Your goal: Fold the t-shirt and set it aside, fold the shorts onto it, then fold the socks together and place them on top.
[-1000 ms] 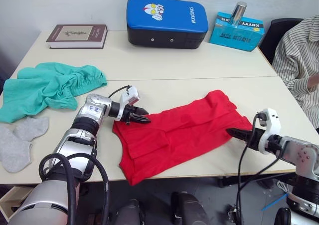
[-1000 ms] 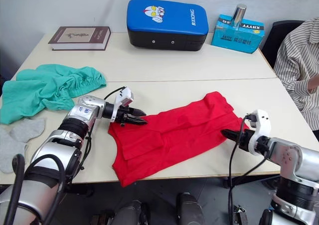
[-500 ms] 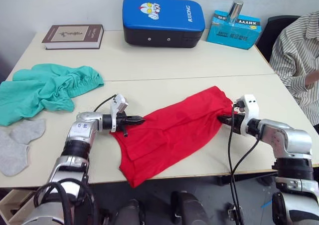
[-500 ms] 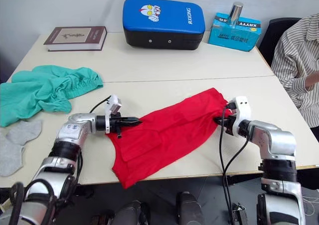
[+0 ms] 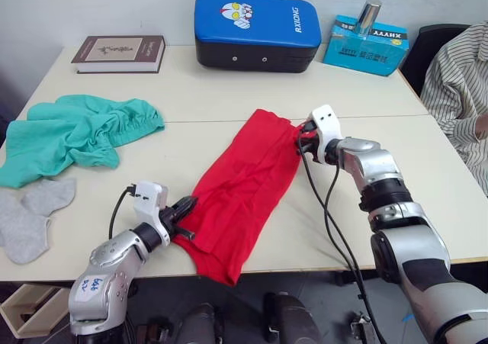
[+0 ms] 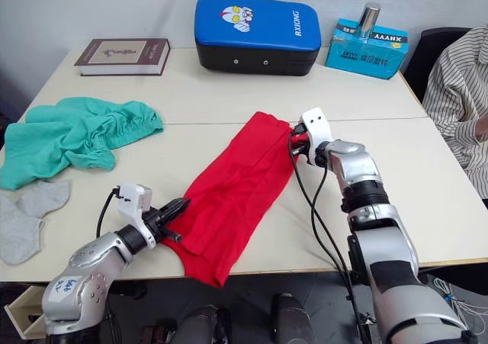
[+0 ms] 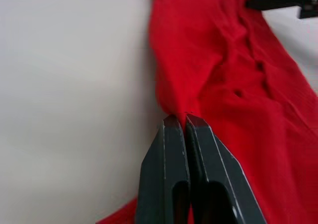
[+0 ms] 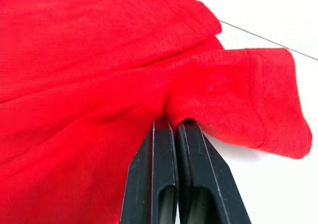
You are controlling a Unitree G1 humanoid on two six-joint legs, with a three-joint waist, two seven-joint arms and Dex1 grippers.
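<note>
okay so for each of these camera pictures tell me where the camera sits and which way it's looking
Left eye view: on the head, looking forward and down at the table; both arms show.
Right eye view: beside it, same scene.
Left wrist view: on the left wrist, along the left gripper, shut on the t-shirt.
Right wrist view: on the right wrist, along the right gripper, shut on the t-shirt.
Shared: every view shows the t-shirt.

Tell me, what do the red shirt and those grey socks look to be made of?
The t-shirt looks like soft matte cotton knit: it creases limply, with stitched hems. The socks seem a thicker, fuzzy grey knit, lying flat and dull; the exact fibre can't be told.
</note>
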